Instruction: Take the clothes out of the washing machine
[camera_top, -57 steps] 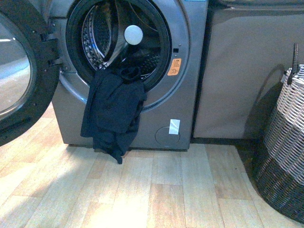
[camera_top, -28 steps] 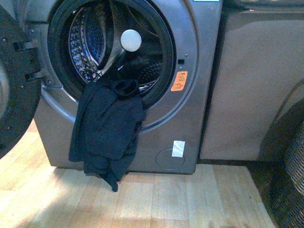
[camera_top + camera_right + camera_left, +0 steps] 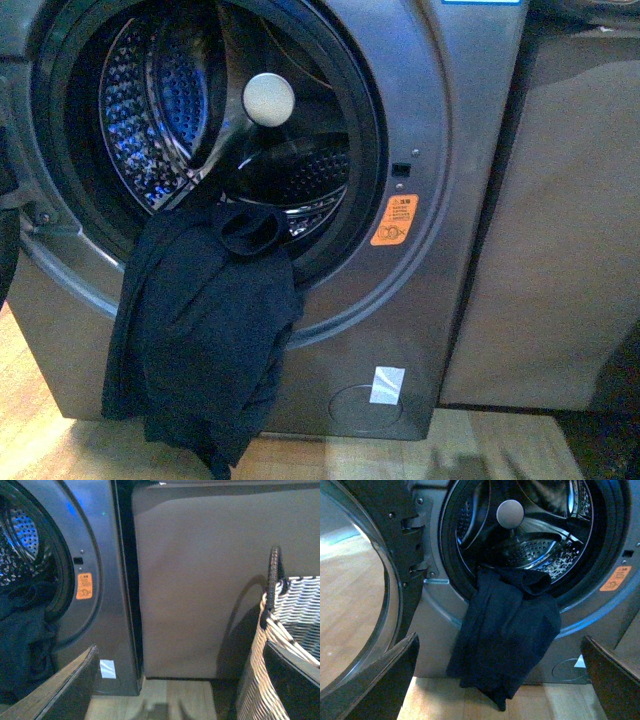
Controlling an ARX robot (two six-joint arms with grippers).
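The dark navy clothes (image 3: 200, 340) hang limp over the lower rim of the washing machine's (image 3: 440, 150) porthole, down its grey front, the end near the floor. The steel drum (image 3: 160, 110) is open behind them. The clothes also show in the left wrist view (image 3: 507, 635) and at the edge of the right wrist view (image 3: 22, 645). My left gripper (image 3: 500, 680) is open and empty, facing the hanging clothes at a distance. My right gripper (image 3: 180, 685) is open and empty, facing the panel beside the washer. Neither gripper shows in the front view.
The glass door (image 3: 355, 590) stands open beside the porthole. An orange sticker (image 3: 395, 220) is on the washer's front. A grey panel (image 3: 200, 590) stands beside the washer. A woven basket (image 3: 285, 645) sits on the wooden floor (image 3: 435, 700) close to my right gripper.
The front view has moved closer to the washing machine: the porthole and clothes fill more of the frame, and the basket and open door have slid out of view.
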